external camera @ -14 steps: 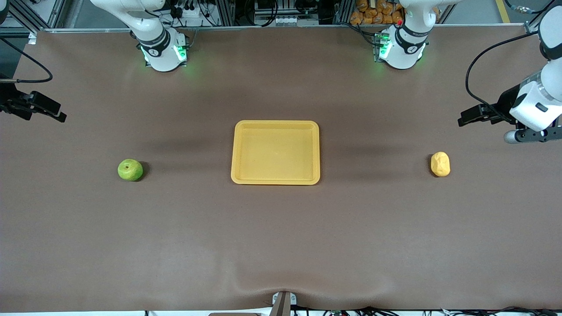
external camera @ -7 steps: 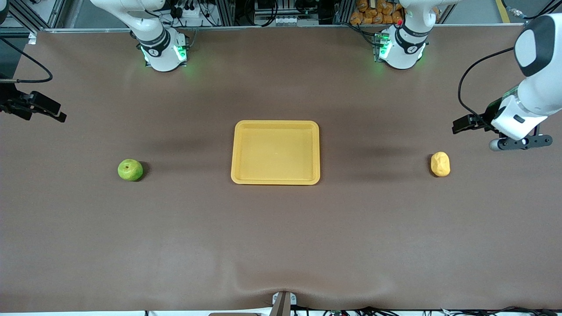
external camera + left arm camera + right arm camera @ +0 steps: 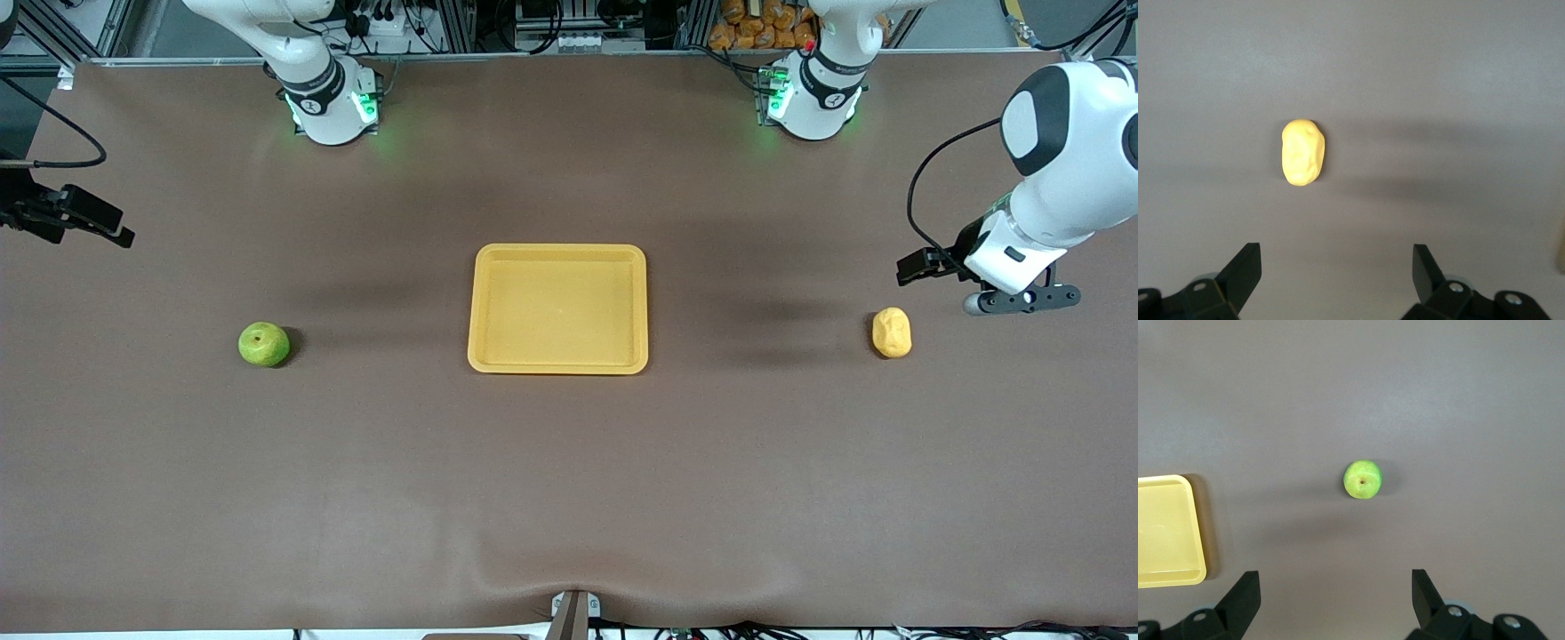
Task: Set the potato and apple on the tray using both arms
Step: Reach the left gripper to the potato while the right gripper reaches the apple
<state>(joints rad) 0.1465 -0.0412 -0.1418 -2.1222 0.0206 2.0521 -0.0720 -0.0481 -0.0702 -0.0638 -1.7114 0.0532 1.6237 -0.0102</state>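
The yellow tray (image 3: 557, 250) lies in the middle of the table with nothing in it. The green apple (image 3: 264, 344) sits toward the right arm's end, and the yellow lumpy potato (image 3: 892, 332) toward the left arm's end. My left gripper (image 3: 920, 267) hangs open over bare table beside the potato. In the left wrist view the potato (image 3: 1302, 153) lies ahead of the open left gripper (image 3: 1336, 257). My right gripper (image 3: 107, 229) waits open over the table's end. The right wrist view has the apple (image 3: 1363, 479) and a tray corner (image 3: 1165, 527) ahead of the right gripper (image 3: 1336, 583).
The bases (image 3: 329, 107) (image 3: 813, 102) of two other arms stand along the table's edge farthest from the front camera. A small bracket (image 3: 573, 613) sits at the nearest edge. A cable (image 3: 925, 191) loops from the left wrist. Brown cloth covers the table.
The left arm has swung in from the table's end toward the potato, its gripper still open. The right arm, apple, potato and tray have not moved.
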